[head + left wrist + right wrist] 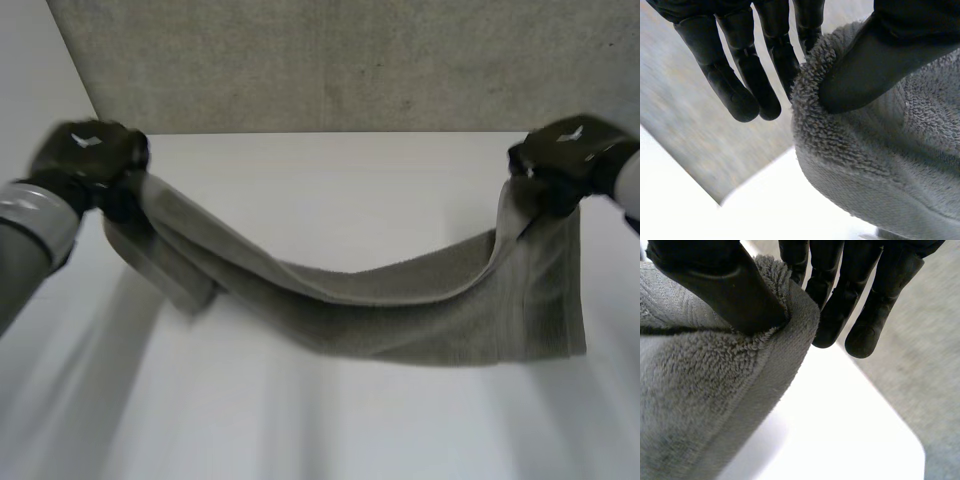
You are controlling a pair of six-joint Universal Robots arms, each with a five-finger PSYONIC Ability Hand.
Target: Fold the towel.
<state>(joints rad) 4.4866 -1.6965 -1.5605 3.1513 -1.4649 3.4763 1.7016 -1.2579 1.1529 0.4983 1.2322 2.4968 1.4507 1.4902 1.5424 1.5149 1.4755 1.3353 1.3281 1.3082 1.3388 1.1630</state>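
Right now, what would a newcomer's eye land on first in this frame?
The grey towel hangs in a sagging arc over the white table, stretched between both hands. The left hand pinches one end and the right hand the other, each thumb pressing the cloth against the fingers.

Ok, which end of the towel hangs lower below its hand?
The end in the right hand: the towel drops in a broad flat flap there, while under the left hand it's shorter and bunched.

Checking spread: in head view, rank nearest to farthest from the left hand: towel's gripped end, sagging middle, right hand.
1. Towel's gripped end, pinched in the left hand.
2. Sagging middle, between the hands.
3. Right hand, opposite side.
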